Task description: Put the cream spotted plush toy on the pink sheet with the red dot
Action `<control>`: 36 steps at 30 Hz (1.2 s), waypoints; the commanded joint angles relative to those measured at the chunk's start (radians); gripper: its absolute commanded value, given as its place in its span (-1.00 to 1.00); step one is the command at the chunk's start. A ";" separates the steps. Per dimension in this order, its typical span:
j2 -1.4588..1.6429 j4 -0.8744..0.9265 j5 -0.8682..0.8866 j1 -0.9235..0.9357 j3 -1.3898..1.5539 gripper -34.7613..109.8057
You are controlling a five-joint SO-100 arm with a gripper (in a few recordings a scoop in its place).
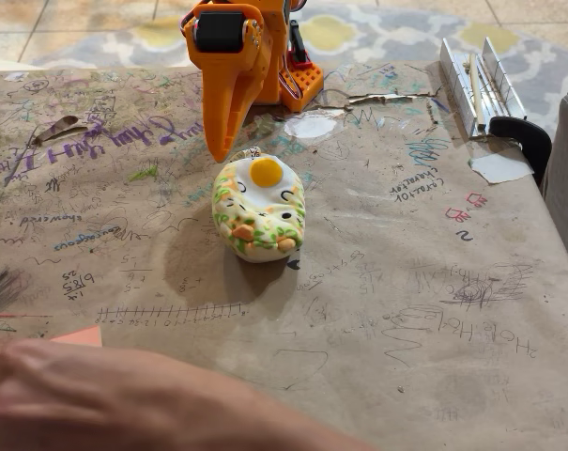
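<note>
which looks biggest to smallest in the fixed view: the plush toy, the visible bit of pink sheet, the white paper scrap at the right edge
1. The cream spotted plush toy, clearly largest.
2. The visible corner of the pink sheet and the white paper scrap look alike in size, so I won't rank them. The sheet is mostly hidden behind a person's arm and sits nearer the camera.

**Colours and patterns on the scribbled table**

The cream spotted plush toy [258, 211] is cream-white, speckled with green and orange flecks; a round yellow-orange patch sits on its top, and two small orange feet show at its lower front. The gripper [225, 141] is bright orange, with a black cylinder set in its upper body. The table [396, 282] wears brown paper covered in pen scribbles, mostly black, with purple writing at left and a few red and teal marks. A salmon-pink corner, the pink sheet [77, 336], shows at lower left. The floor [377, 33] carries a grey pattern with yellow blotches.
</note>
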 commanded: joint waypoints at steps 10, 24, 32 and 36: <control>0.015 -0.012 0.008 -0.006 -0.026 -0.52; 0.017 -0.011 0.005 -0.018 -0.026 -0.52; 0.017 -0.011 0.003 -0.020 -0.026 -0.52; 0.017 -0.011 -0.002 -0.026 -0.026 -0.52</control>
